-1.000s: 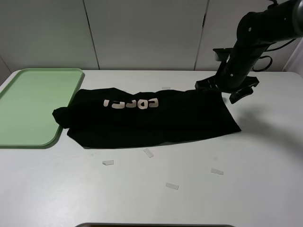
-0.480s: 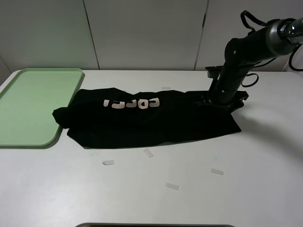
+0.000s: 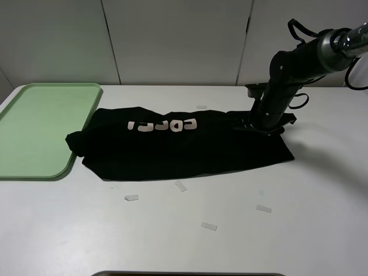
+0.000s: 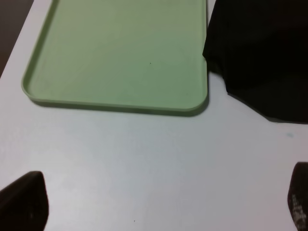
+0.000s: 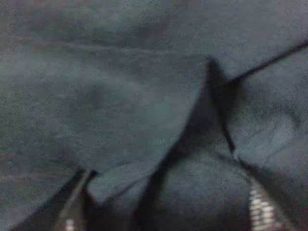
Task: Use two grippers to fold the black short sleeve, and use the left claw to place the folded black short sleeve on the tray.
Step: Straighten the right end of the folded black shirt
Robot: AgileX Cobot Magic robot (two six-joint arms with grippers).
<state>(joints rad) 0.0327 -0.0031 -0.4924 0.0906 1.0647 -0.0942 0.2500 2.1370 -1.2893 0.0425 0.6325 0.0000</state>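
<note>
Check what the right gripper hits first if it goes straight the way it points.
The black shirt: the right gripper points down at its far right corner, and cloth fills the blurred wrist view. Whether it touches yet is unclear.

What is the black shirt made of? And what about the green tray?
The black shirt looks like soft, matte cloth: it lies limp on the table, with wrinkles and folds. The green tray seems to be smooth plastic with a slight sheen, judging by its even colour, rounded corners and low moulded rim.
</note>
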